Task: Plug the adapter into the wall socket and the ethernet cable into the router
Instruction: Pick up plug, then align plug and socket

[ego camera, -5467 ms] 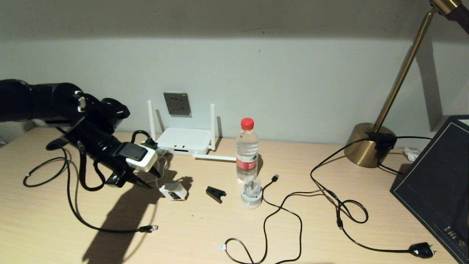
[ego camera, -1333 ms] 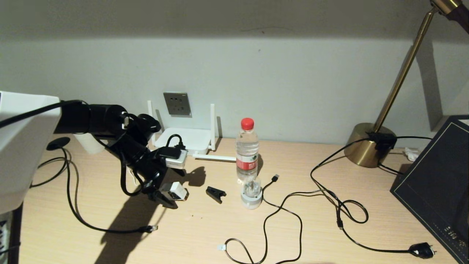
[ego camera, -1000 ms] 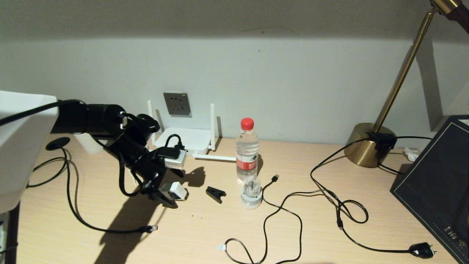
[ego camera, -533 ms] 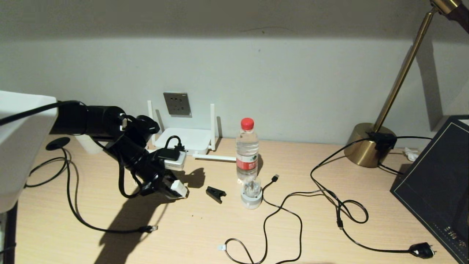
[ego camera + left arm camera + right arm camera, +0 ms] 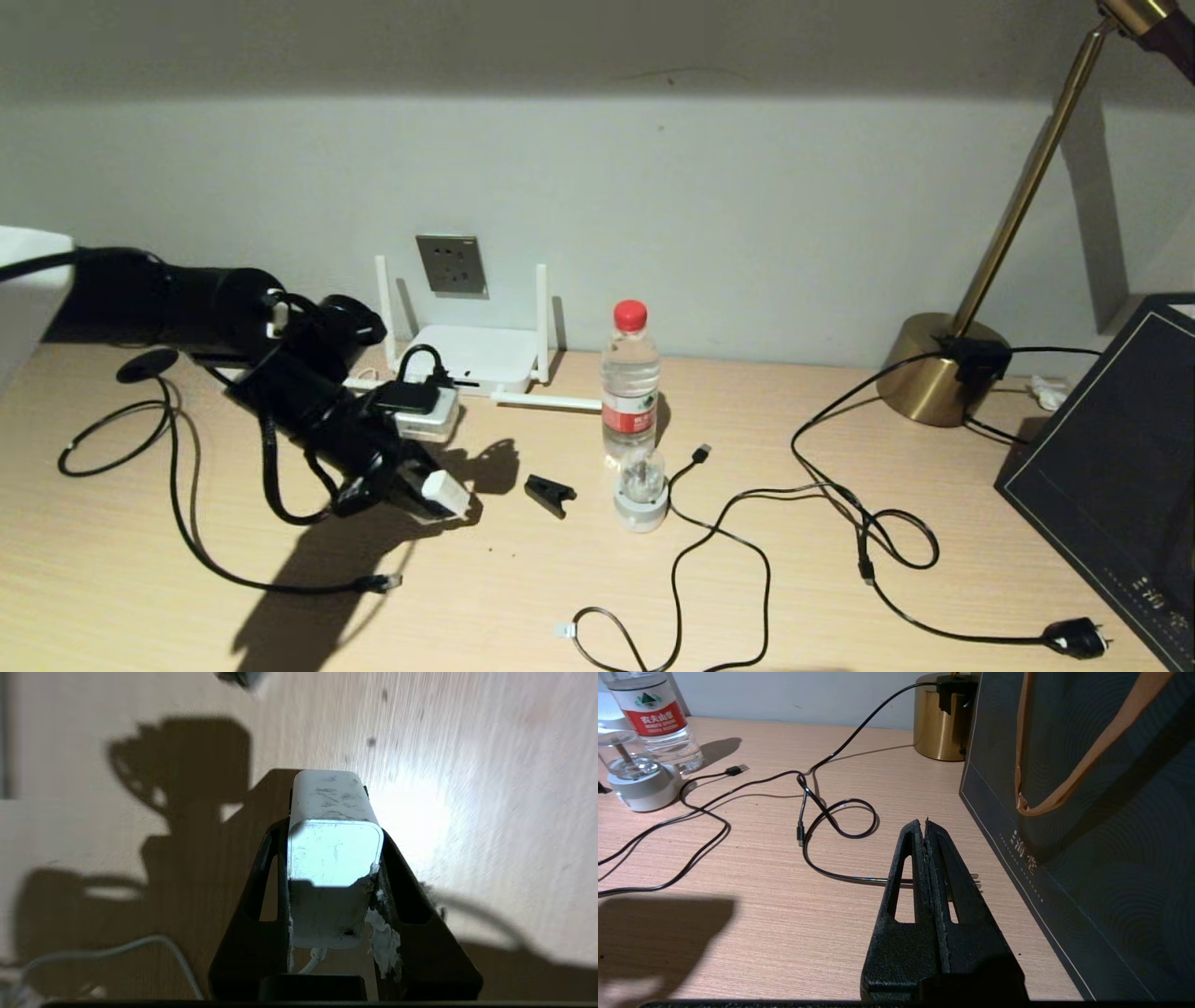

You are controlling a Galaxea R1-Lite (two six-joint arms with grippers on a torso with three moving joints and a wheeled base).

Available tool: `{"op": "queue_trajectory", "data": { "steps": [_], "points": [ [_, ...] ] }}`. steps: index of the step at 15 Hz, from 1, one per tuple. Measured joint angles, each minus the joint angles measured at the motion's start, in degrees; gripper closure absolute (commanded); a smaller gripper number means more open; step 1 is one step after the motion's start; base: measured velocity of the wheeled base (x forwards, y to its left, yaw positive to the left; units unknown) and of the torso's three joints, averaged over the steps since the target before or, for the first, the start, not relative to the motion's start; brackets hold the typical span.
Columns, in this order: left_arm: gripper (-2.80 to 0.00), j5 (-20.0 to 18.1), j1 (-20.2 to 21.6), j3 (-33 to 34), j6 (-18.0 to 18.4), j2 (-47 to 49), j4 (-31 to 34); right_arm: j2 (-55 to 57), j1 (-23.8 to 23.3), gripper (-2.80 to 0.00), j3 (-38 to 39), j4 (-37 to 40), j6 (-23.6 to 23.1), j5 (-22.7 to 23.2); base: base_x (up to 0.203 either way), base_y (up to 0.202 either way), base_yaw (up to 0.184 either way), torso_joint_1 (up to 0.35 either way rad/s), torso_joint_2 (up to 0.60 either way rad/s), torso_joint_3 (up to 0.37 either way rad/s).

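My left gripper (image 5: 431, 495) is shut on the adapter (image 5: 447, 492), a small white cube held just above the desk in front of the router (image 5: 471, 359). In the left wrist view both black fingers (image 5: 261, 891) press the adapter's (image 5: 334, 854) sides, its thin white cord (image 5: 310, 965) trails back, and its prong face is hidden. The wall socket (image 5: 452, 265) is on the wall behind the router. The ethernet cable (image 5: 187, 532) lies at the left, with its clip connector (image 5: 383, 582) near me and its disc end (image 5: 147, 364) far left. My right gripper (image 5: 922, 823) is shut, empty, low over the desk at the right.
A water bottle (image 5: 630, 383), a small glass-topped white base (image 5: 640, 495) and a black clip (image 5: 549, 493) stand right of the adapter. A USB-tipped cable (image 5: 702, 453), the lamp cord with its black plug (image 5: 1074, 637), a brass lamp base (image 5: 938, 369) and a dark bag (image 5: 1087, 788) fill the right.
My left gripper has closed on the adapter, tilted it off the desk and drawn it slightly left and toward me. The arm has pulled back to the left.
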Motion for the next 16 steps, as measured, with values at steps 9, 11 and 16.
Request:
{"op": "queue_trajectory", "data": {
  "steps": [9,11,16],
  "points": [
    [0.00,-12.28,11.52,17.27,-35.32,-33.05,-15.45,0.00,0.00,0.00,0.00,0.00,-0.02,0.00,0.000,0.000,0.000,0.000,0.00,0.000],
    [0.00,-12.27,14.74,23.38,-44.17,-36.35,-24.70,0.00,0.00,0.00,0.00,-0.02,-0.02,-0.02,0.000,0.000,0.000,0.000,0.00,0.000],
    [0.00,-3.76,16.00,36.90,-64.78,-33.54,-59.81,0.00,0.00,0.00,0.02,-0.02,-0.02,-0.02,0.000,0.000,0.000,0.000,0.00,0.000]
  ]
}}
